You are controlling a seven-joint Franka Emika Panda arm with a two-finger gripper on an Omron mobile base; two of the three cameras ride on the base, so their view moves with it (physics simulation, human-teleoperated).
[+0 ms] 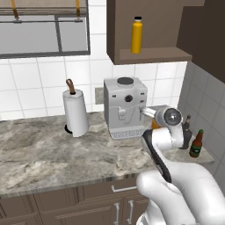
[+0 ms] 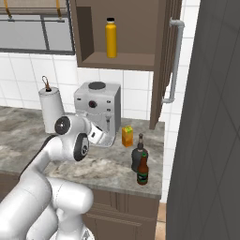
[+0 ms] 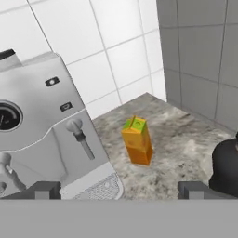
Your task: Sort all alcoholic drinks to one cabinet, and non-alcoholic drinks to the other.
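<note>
On the counter, orange juice carton [image 3: 137,141] with unreadable green top, gripper [image 3: 120,190] spread wide, empty.

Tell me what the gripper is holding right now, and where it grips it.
Nothing. The gripper is open, its fingertips apart and bare, and the juice carton stands on the counter ahead of it, untouched.

Glossy white rounded arm [image 1: 184,184], dark joint seams, grey round end cap, dark tool [image 3: 119,189] fingertips
</note>
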